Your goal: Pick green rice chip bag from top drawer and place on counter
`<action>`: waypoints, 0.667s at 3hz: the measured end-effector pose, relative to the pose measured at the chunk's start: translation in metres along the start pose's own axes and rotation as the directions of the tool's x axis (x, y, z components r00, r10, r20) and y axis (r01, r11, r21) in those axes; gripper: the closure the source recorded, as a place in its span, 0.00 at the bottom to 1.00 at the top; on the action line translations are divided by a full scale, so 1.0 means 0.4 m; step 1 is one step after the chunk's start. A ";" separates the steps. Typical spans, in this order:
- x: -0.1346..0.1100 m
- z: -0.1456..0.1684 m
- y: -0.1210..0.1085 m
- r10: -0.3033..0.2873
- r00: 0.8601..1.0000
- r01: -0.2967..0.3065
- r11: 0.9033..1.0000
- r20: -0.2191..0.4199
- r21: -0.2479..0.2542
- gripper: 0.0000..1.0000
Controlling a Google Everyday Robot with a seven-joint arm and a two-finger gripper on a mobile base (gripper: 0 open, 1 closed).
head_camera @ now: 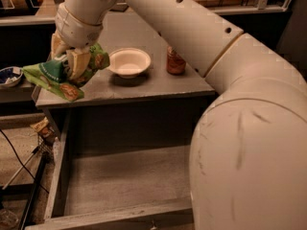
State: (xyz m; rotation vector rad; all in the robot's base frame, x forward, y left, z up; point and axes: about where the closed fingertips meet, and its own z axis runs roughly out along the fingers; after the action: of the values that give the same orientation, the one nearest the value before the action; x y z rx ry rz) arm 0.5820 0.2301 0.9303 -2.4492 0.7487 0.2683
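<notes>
Closest to us is our big white arm [249,143]. It fills the right side. Beside it the top drawer [115,217] is pulled out, and the part of its grey floor that we can see is bare. Low down, left of the drawer, lies a small crumpled tan wrapper [42,127].

A bit further back is the desk [158,87]. Our hand [69,63] is over its front left corner, squeezed closed on the green rice chip bag [48,75]. So the bag is out of the drawer and up at desk height. Part of it is over the desk and part sticks out past the left edge. We cannot tell if it touches the top.

We think the bag is very light, soft and crinkly. It bends where we pinch it, and the loose end droops. The chips inside could break, so a gentle squeeze is best. The shiny skin may slip. A flat sealed edge looks like a better place to hold than the puffy middle. We think it should go further in before we let go, or it may tip off.

Just right of the hand sits a white bowl [129,62], then a red jar [175,61]. Far left, a blue bowl [9,75] rests on a dark shelf.
</notes>
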 end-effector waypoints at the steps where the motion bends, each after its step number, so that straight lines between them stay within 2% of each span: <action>1: 0.020 0.016 -0.078 -0.073 0.997 0.074 0.997 0.029 -0.008 1.00; 2: 0.020 0.016 -0.078 -0.073 0.997 0.074 0.997 0.029 -0.007 1.00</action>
State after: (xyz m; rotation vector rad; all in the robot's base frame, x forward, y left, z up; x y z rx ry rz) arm 0.6063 0.2515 0.9367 -2.4694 0.6448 0.2786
